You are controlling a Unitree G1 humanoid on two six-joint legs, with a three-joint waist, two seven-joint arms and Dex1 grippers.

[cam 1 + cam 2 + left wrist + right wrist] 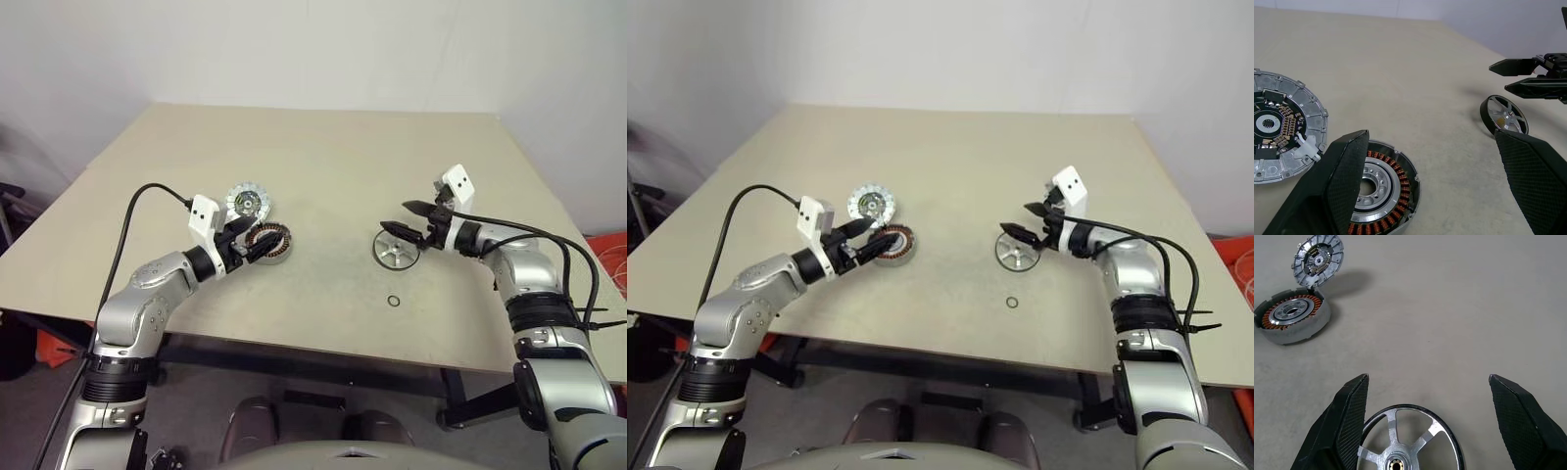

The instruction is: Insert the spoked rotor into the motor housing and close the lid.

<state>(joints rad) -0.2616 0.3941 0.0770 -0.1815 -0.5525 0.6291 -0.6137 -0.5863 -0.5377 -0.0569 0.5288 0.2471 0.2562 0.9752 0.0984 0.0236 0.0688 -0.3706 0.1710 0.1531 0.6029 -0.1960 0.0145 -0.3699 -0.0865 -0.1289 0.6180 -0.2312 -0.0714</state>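
From the head camera you see your left gripper [247, 244] reaching level over the motor housing [270, 242], jaws spread, holding nothing. The lid [246, 202] lies just behind the housing. Your right gripper [409, 219] angles down over the spoked rotor [395, 249], also wide open and empty; a tiny black ring [393, 301] sits near on the tan table [323, 157].

Your left wrist camera adds the housing's copper windings [1400, 182] and the lid's ribbed rim around a dark circuit centre.

Your right wrist camera shows the rotor's shiny spokes between textured black fingers [1347, 423].
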